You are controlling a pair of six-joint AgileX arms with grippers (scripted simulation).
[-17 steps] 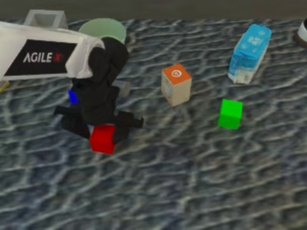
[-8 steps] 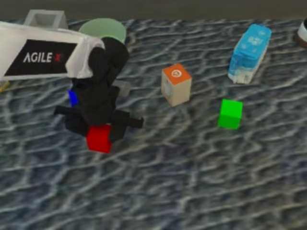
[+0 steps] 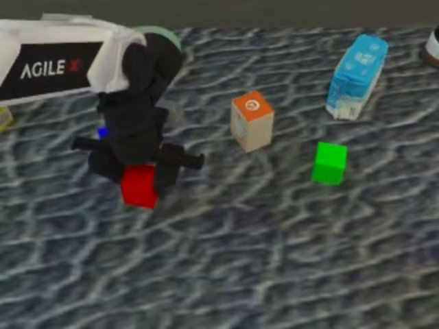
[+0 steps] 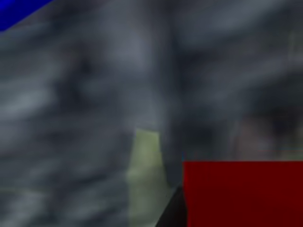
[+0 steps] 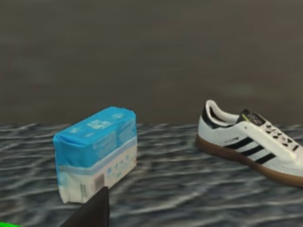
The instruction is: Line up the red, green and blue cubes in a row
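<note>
Blue cube [image 3: 103, 132], upper left of top view: only a sliver shows beside the left arm [image 3: 55, 65]. Red cube [image 3: 139, 186] partly under left gripper [image 3: 137, 179]. Shoe [image 5: 253, 140] cut by right edge, right wrist view. Left wrist view blurred.

A bright red cube [image 3: 139, 186] was seen against the black left gripper [image 3: 137, 179]; the arm casing [image 3: 62, 62] above it was white with a black panel lettered in white. A deep blue cube [image 3: 103, 132] was only partly visible beside the black wrist. A bright green cube [image 3: 329, 162] was noted. The table surface [image 3: 274, 260] was covered in a dark grey-blue pattern of pale wavy lines. A beige carton [image 3: 252, 121] with an orange top bearing a white circular mark was recorded. A light-blue-and-white printed pack [image 3: 357, 75] was logged. A white shoe [image 5: 251, 142] with black stripes and a brown sole was observed in the right wrist view.
</note>
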